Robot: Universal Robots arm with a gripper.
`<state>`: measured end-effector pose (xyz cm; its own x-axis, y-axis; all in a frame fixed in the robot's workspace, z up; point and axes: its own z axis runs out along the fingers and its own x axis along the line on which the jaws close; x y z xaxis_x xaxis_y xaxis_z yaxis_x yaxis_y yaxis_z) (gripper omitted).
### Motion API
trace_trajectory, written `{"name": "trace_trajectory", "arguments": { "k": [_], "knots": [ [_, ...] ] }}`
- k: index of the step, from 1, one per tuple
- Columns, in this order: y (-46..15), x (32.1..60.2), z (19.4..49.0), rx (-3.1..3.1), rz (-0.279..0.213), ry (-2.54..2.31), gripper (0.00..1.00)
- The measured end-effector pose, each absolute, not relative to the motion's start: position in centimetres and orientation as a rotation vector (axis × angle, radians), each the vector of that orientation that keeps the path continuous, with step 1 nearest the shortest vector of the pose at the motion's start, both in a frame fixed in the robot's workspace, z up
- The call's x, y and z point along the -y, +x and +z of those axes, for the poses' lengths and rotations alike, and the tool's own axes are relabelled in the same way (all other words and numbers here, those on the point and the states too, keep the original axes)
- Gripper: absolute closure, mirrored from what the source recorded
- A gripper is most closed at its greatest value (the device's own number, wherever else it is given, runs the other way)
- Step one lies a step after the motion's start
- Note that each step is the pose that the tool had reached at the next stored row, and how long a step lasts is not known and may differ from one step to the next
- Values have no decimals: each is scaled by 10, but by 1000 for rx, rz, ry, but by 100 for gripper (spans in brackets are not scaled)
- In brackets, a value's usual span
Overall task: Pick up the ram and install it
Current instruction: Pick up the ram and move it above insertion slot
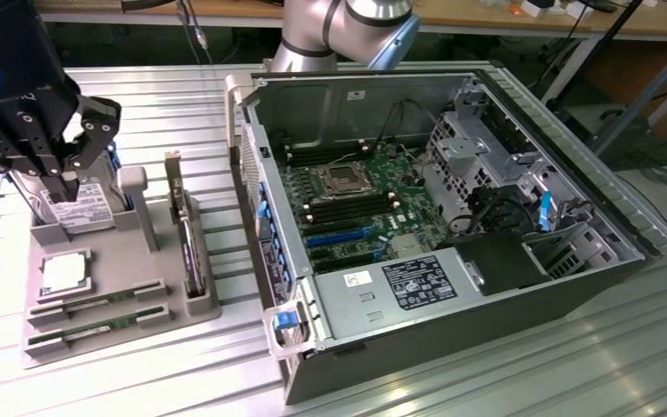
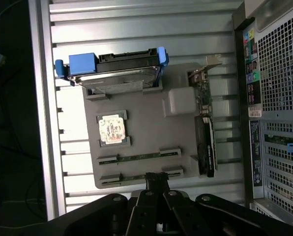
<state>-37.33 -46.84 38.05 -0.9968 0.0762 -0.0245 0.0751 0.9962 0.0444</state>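
Partly, the closed gripper [image 2: 156, 179] hid one ram stick [image 2: 129, 176]; the second ram stick [image 2: 139, 158] lay clear beside it. Counted in the grey tray [image 2: 146, 132]: two sticks, one processor chip [image 2: 112, 130].

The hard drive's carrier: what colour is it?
The carrier is blue, clearest in the wrist view.

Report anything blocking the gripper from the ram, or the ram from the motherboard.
Nothing visible covers the two ram sticks in the tray; the shut gripper hangs above it. Toward the motherboard stand the upright card and the case wall, both taller than the tray.
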Motion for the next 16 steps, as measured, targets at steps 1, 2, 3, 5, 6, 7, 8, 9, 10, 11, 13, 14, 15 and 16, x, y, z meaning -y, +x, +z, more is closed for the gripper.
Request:
{"name": "trace_trajectory", "arguments": {
  "k": [1,2,3,5,6,7,8,9,10,11,13,14,15,16],
  "knots": [
    [-373,468,381,-3113,68,118,90],
    [-373,468,381,-3112,68,118,90],
    [-373,468,381,-3112,68,118,90],
    [-373,468,381,-3113,67,109,90],
    [-373,468,380,-3114,67,74,90],
    [-373,468,380,-3115,68,47,90],
    [-373,468,380,-3116,68,0,90],
    [-373,468,380,-3117,69,-42,90],
    [-373,468,380,-3115,70,-148,90],
    [-373,468,379,-3112,71,-211,90],
    [-373,468,375,-3105,72,-317,90],
    [-373,468,372,-3100,73,-369,90],
    [-373,468,371,-3096,73,-404,90],
    [-373,468,369,-3092,73,-432,90]
  ]
}}
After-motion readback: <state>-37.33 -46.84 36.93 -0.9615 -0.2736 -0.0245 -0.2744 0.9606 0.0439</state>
